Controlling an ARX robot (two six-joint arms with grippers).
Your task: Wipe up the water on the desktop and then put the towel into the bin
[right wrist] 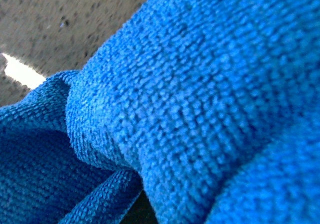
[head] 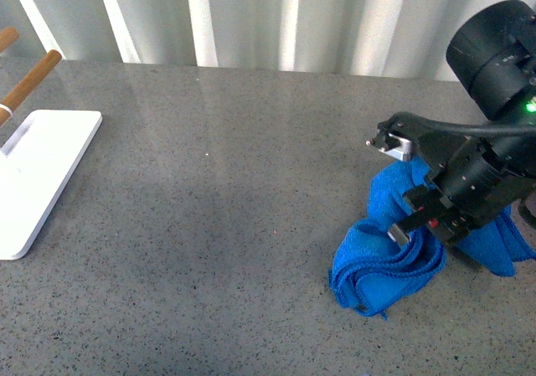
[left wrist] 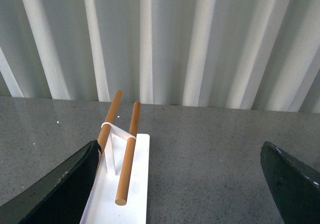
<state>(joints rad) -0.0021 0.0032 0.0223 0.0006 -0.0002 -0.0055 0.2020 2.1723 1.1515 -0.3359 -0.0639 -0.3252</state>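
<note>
The bright blue towel (head: 394, 263) lies crumpled on the speckled grey desktop (head: 234, 208) at the right. My right gripper (head: 398, 190) reaches down and is closed on the towel. The right wrist view is filled with the towel (right wrist: 200, 84) very close up, with a strip of desktop (right wrist: 60, 14) beyond it. My left gripper (left wrist: 182, 184) is open and empty above the desktop (left wrist: 210, 149); it does not show in the front view. No bin and no water are in view.
A white rectangular board (head: 38, 175) carrying two brown wooden rods (head: 29, 83) sits at the left edge of the desktop. It also shows in the left wrist view (left wrist: 120, 199), close to one finger. A white corrugated wall (head: 276, 16) runs along the back.
</note>
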